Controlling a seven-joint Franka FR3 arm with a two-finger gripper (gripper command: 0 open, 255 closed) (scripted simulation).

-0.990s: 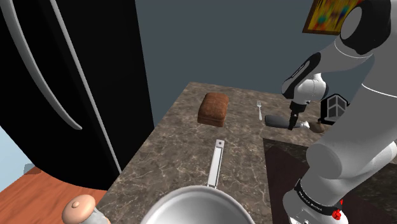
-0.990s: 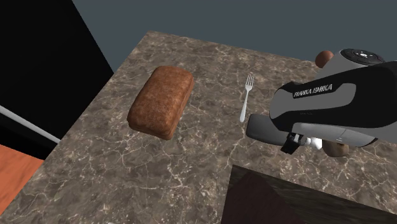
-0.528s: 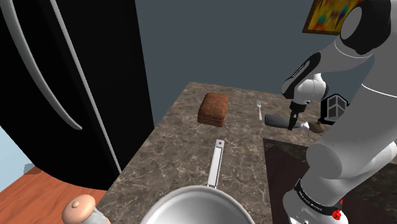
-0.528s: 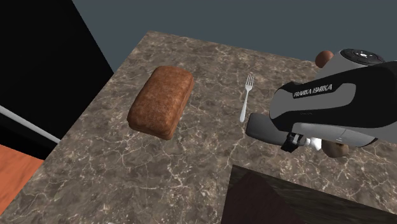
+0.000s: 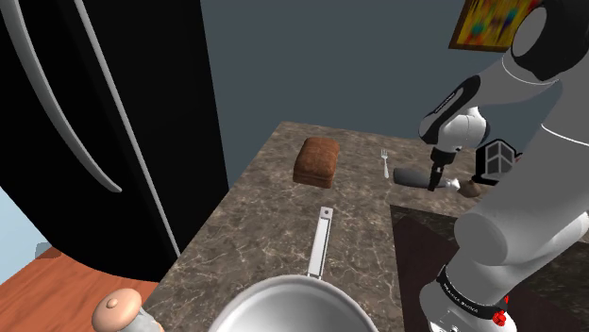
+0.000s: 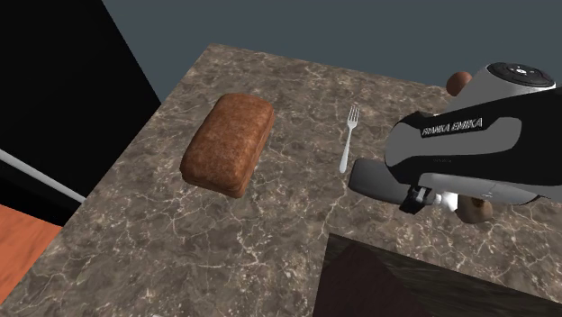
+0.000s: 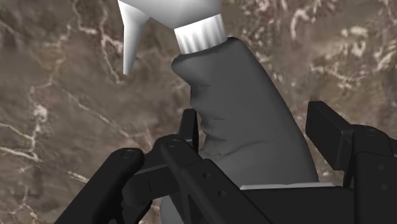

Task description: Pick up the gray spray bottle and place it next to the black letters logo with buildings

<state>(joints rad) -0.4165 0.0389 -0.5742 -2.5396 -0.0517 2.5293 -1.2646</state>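
Observation:
The grey spray bottle [image 5: 409,176] lies on its side on the brown marble counter [image 5: 274,226], just past the fork. Its dark grey body [image 7: 248,121] ends in a white ribbed collar and a white nozzle. My black gripper [image 7: 254,124] comes down over the body, one finger [image 7: 189,127] to each side with a gap at the right one, so it is not yet shut on the bottle. The second exterior view has the bottle [image 6: 374,180] poking out from under the hand, with the gripper [image 6: 412,200] at its side. A black logo block with white building lines [image 5: 491,160] stands just beyond the gripper [image 5: 433,184].
A brown bread loaf [image 5: 317,160] and a silver fork [image 5: 384,162] lie on the counter to the shoulder view's left of the bottle. A steel pan [image 5: 293,307] sits near the front edge. A small brown object [image 5: 469,188] lies by the logo. A black fridge [image 5: 94,141] stands left.
The fingers still stand apart around the bottle's body. The arm's upper links shifted slightly upward; the bottle stays where it lay.

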